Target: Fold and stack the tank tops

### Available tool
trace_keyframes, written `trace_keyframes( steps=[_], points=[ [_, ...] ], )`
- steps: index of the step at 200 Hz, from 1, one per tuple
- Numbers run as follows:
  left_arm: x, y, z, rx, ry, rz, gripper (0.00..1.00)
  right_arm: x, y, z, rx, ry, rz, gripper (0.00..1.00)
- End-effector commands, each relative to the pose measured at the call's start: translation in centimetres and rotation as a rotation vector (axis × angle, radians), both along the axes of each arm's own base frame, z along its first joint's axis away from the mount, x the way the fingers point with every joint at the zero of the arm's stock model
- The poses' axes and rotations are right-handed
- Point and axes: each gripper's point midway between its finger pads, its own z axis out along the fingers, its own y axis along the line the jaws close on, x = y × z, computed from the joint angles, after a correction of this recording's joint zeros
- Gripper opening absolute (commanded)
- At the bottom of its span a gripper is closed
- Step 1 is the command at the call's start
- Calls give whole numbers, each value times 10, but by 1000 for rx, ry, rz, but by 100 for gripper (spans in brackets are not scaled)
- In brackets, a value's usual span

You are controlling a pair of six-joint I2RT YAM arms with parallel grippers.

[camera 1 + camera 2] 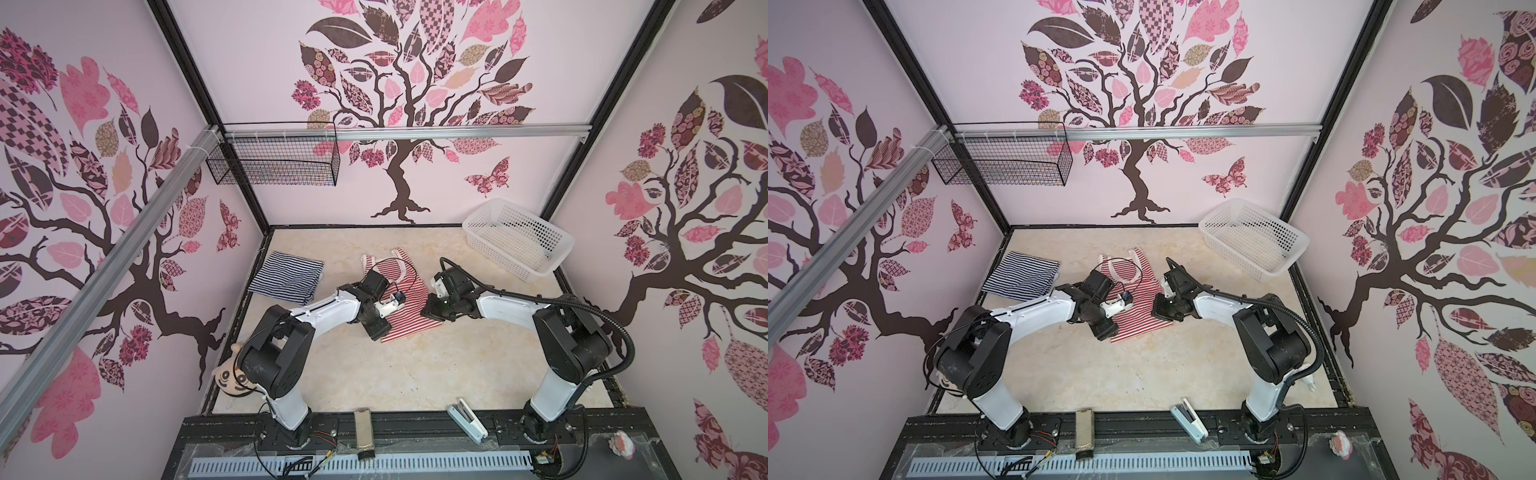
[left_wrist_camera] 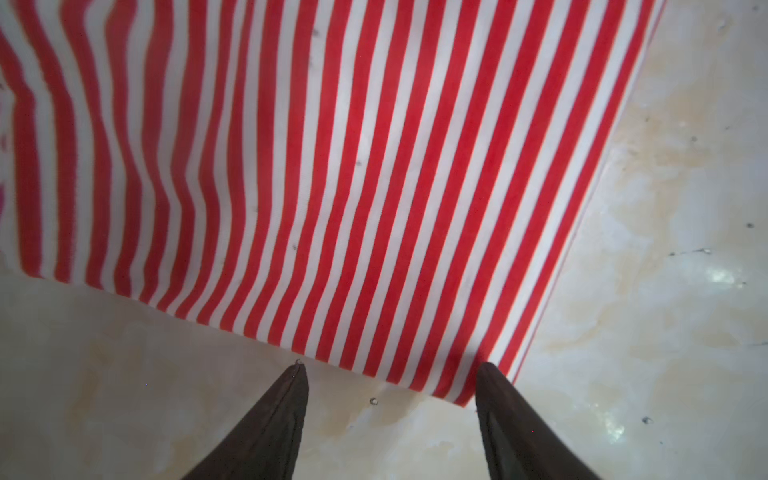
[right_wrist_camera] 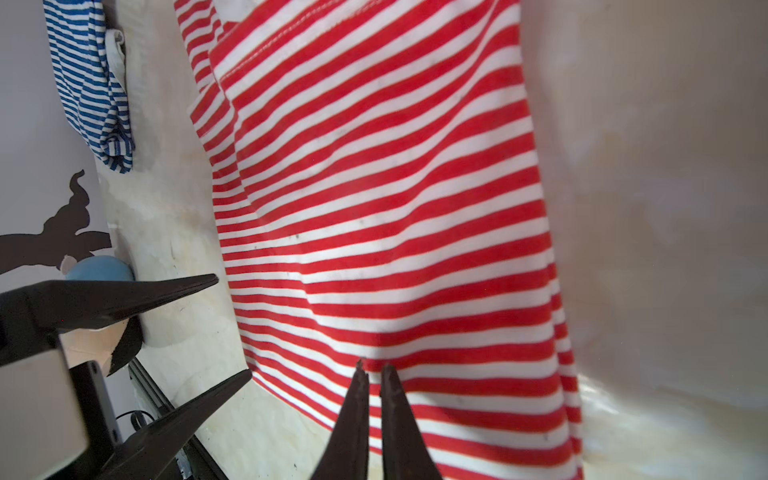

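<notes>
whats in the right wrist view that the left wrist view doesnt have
Only the right wrist view: the navy tank top, lying apart from the red tank top; the red tank top's stitched seams; the right gripper, nearly closed above the red fabric; and the left gripper from the side, open.
Only the left wrist view: the red tank top's hem corner close up, right at one of the left gripper's fingertips.
Both: the red tank top's stripes on the pale table.

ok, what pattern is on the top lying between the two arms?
The top has red-and-white stripes, clearest in the right wrist view.
</notes>
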Motion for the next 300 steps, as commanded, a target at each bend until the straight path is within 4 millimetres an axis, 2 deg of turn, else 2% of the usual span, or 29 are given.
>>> trace_keyframes(
  steps=[1, 31, 61, 109, 142, 166, 178, 181, 188, 193, 198, 202, 204, 216, 230, 255, 281, 300],
  points=[
    [-7, 5, -18, 28, 48, -6, 67, -15, -10, -27, -48, 65, -18, 13],
    [-18, 9, -28, 53, 90, -17, 67, -36, -19, -43, -90, 102, -25, 13],
    [-33, 22, -33, 104, 124, -48, 61, -61, -25, -51, -151, 117, -13, 14],
    [-87, 50, -34, 153, 226, -162, 59, -114, -29, -55, -196, 150, 13, 14],
    [-118, 68, -24, 169, 263, -218, 59, -151, -34, -53, -197, 166, 7, 15],
    [-134, 69, -6, 129, 278, -242, 50, -170, -32, -40, -180, 155, 18, 15],
    [-135, 67, 5, 103, 254, -237, 49, -174, -32, -29, -172, 138, 21, 16],
    [-135, 66, 8, 93, 245, -237, 52, -175, -31, -26, -167, 134, 21, 17],
    [-133, 63, 16, 72, 218, -227, 64, -174, -30, -17, -146, 118, 21, 23],
    [-130, 61, 21, 56, 192, -212, 77, -174, -30, -11, -131, 104, 20, 30],
    [-127, 58, 27, 36, 166, -204, 85, -173, -31, -4, -119, 90, 9, 36],
    [-125, 56, 31, 18, 146, -201, 96, -172, -32, 1, -111, 78, 0, 40],
    [-124, 55, 33, 9, 136, -197, 97, -172, -33, 3, -107, 75, -5, 42],
    [-117, 49, 45, -41, 70, -182, 98, -172, -36, 14, -78, 54, -30, 49],
    [-110, 42, 55, -88, 8, -174, 98, -174, -42, 17, -68, 54, -62, 51],
    [-103, 36, 57, -101, -7, -161, 98, -183, -59, 0, -105, 86, -99, 50],
    [-105, 27, 55, -125, 12, -176, 98, -190, -64, -15, -96, 115, -117, 49],
    [-108, 19, 50, -91, -41, -227, 91, -192, -64, -21, -87, 128, -126, 48]
  ],
)
